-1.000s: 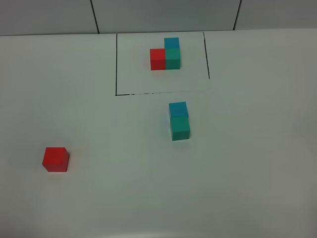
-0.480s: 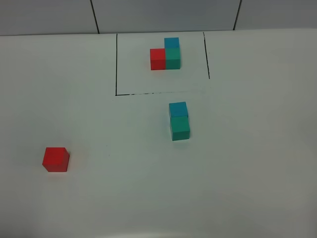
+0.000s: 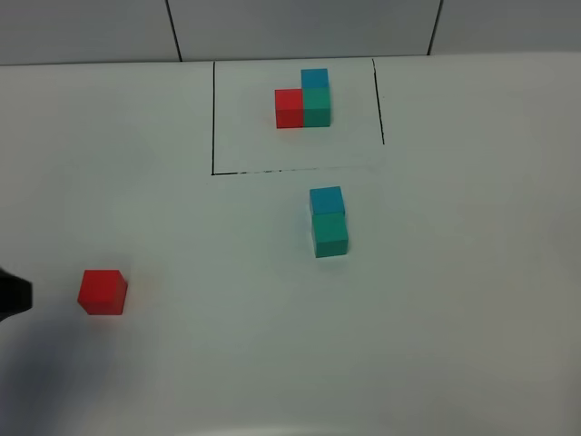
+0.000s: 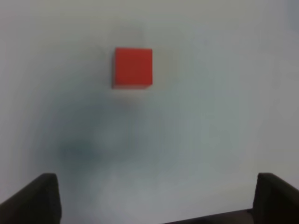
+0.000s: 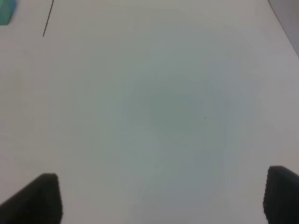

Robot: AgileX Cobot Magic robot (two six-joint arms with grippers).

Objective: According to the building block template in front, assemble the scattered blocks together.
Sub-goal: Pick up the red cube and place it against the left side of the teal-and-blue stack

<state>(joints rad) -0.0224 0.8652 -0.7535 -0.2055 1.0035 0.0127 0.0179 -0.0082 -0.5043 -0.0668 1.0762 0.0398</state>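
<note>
Left gripper [image 4: 156, 198]: fingers wide apart, nothing between them, hovering just short of the red block [image 3: 102, 292], at the left edge of the high view. Right gripper [image 5: 159, 196]: likewise spread and empty, over bare desk [image 3: 472, 300], well away from the work.

Red block alone on the near left, well apart from the other two. Green block [image 3: 329, 234] and blue block [image 3: 327, 200] touching, blue on the far side of green, just in front of the template [image 3: 304, 100] and matching its blue-behind-green pair. Remaining, by the look of it: red against green's left face.

To do this well: advance until red sits centred between the fingers, then descend straight. Line up the fingers with two opposite faces. Looks roughly square in the wrist view, though too blurred to be sure. Close low on the block, lift clear, carry across, and set down just beside green without nudging the pair. Slide flush, edges level, then release.
</note>
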